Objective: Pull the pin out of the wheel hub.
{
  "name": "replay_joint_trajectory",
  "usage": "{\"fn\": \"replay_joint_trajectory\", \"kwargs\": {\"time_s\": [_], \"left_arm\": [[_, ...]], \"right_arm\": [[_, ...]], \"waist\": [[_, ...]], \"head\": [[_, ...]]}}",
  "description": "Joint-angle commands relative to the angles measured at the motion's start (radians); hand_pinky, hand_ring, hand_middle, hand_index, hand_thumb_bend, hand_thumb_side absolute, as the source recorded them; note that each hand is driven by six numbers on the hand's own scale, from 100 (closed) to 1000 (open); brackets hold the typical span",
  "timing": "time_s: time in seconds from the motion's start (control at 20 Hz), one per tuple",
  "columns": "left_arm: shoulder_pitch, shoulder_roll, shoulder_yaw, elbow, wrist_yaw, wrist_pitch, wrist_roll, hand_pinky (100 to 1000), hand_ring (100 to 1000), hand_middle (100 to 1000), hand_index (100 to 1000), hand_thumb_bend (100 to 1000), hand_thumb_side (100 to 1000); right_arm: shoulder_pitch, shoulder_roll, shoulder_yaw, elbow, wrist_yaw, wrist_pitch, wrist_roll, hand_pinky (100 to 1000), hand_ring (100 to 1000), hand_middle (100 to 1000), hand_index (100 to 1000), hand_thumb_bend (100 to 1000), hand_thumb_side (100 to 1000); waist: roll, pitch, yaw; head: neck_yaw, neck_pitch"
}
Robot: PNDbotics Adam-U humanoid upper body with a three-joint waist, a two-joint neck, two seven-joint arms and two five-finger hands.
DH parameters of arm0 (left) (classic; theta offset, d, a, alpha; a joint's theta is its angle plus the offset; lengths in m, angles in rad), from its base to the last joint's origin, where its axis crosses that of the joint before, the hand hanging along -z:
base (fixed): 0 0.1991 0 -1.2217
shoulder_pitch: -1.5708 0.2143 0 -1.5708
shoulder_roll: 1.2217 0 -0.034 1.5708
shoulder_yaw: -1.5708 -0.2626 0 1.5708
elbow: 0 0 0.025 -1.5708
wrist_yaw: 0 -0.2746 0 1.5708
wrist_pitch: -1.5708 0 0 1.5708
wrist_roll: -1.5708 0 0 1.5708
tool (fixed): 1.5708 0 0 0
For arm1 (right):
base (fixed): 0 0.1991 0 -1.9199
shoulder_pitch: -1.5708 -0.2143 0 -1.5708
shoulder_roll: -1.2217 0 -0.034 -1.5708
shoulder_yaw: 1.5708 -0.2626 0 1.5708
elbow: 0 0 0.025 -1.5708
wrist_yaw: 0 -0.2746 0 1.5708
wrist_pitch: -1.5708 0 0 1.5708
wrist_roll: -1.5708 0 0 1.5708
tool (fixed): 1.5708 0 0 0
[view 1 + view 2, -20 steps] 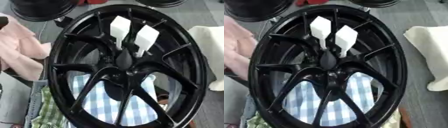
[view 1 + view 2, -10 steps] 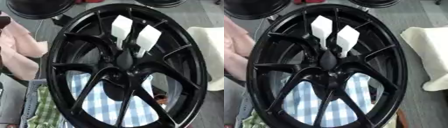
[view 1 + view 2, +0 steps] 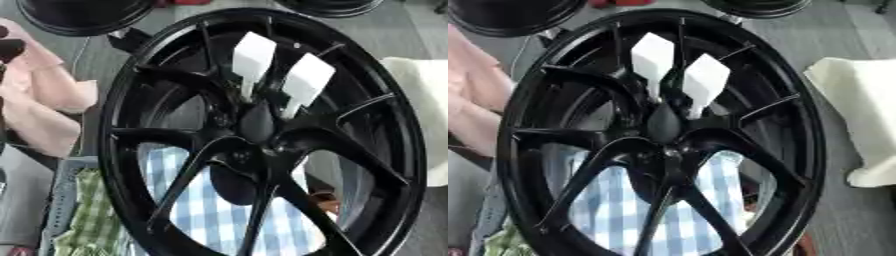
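A large black wheel hub (image 3: 262, 145) with many spokes fills both views, tilted toward me. Its dark centre (image 3: 256, 122) sits a little above the middle. Two white cube-shaped pieces (image 3: 254, 57) (image 3: 306, 82) stand between the upper spokes on thin stems. I cannot make out a pin apart from these. Only the dark fingers of my left hand show, at the left edge of the left view.
Blue-and-white checked cloth (image 3: 219, 215) shows through the lower spokes, with green checked cloth (image 3: 92, 220) beside it. Pink cloth (image 3: 44, 100) lies at the left, with my dark fingers (image 3: 9, 47) at its edge. A cream cushion (image 3: 859, 115) lies at the right. More black rims (image 3: 83, 15) stand behind.
The whole picture has shifted slightly, so the camera moved. The wheel and the white pieces keep their places relative to each other.
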Motion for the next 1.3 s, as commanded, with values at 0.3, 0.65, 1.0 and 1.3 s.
{"fn": "replay_joint_trajectory", "kwargs": {"time_s": [0.3,0.65,1.0,1.3], "left_arm": [[0.002,0.031,0.003,-0.020,-0.004,0.000,0.000,836,677,652,771,115,722],[-0.004,0.029,-0.003,-0.020,0.002,0.003,-0.008,837,677,652,771,114,721],[-0.011,0.029,-0.010,-0.020,0.007,0.006,-0.017,838,677,653,771,114,722],[-0.016,0.029,-0.013,-0.020,0.010,0.007,-0.023,838,677,653,770,115,722]], "right_arm": [[-0.130,-0.125,0.031,-0.012,-0.101,0.005,0.178,817,823,779,818,238,330],[-0.231,-0.152,0.091,-0.012,-0.162,0.004,0.287,824,833,794,828,286,326],[-0.295,-0.149,0.134,-0.012,-0.214,0.012,0.352,824,832,790,826,293,321],[-0.335,-0.142,0.161,-0.012,-0.239,0.019,0.384,823,830,792,821,277,322]], "waist": [[-0.006,-0.018,0.010],[-0.008,-0.017,0.032],[-0.012,-0.015,0.047],[-0.017,-0.010,0.063]], "head": [[-0.019,-0.020],[-0.062,-0.034],[-0.088,-0.038],[-0.101,-0.039]]}}
